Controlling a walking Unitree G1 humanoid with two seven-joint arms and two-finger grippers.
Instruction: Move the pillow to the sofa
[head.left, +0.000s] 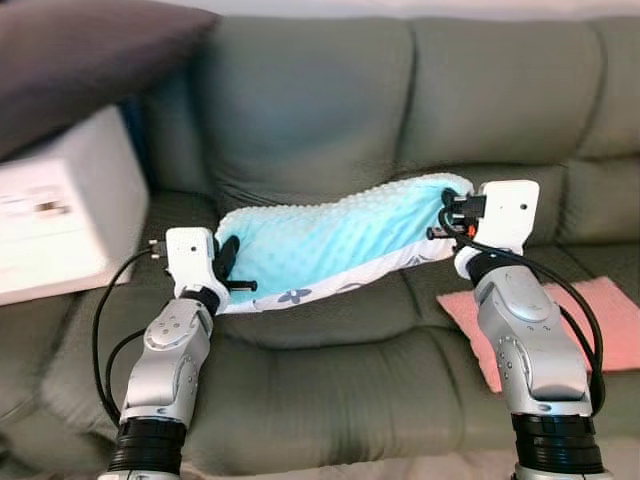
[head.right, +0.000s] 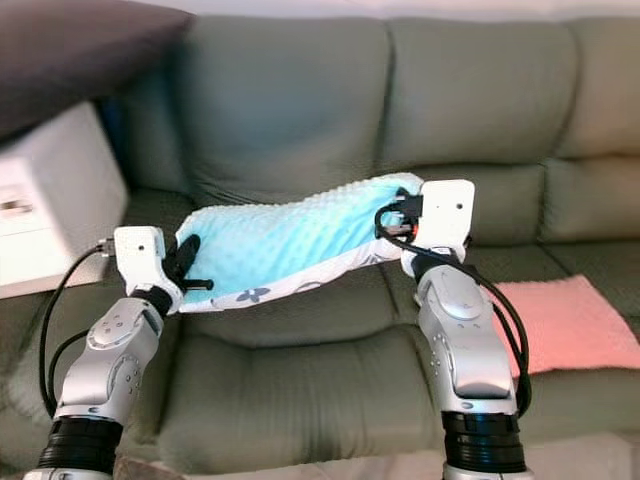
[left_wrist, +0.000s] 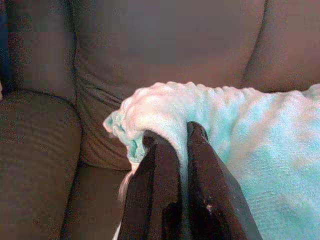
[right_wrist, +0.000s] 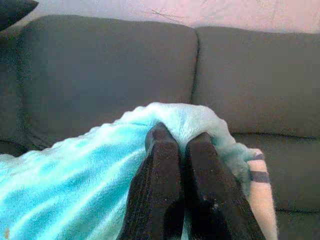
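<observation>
A turquoise dotted pillow (head.left: 325, 240) with a white patterned underside hangs stretched between both grippers, just above the seat of the grey-green sofa (head.left: 330, 110). My left gripper (head.left: 228, 262) is shut on its left end, the fingers (left_wrist: 160, 175) pinching a fold of the fleece. At the higher right end my right gripper (head.left: 447, 215) is shut on the pillow's corner, its fingers (right_wrist: 162, 165) pressed together over the fabric. The pillow sags a little toward the left.
A pink cloth (head.left: 590, 320) lies on the sofa seat at the right. A white box (head.left: 60, 205) rests on the left armrest with a dark cushion (head.left: 80, 50) above it. The sofa's backrest cushions stand close behind the pillow.
</observation>
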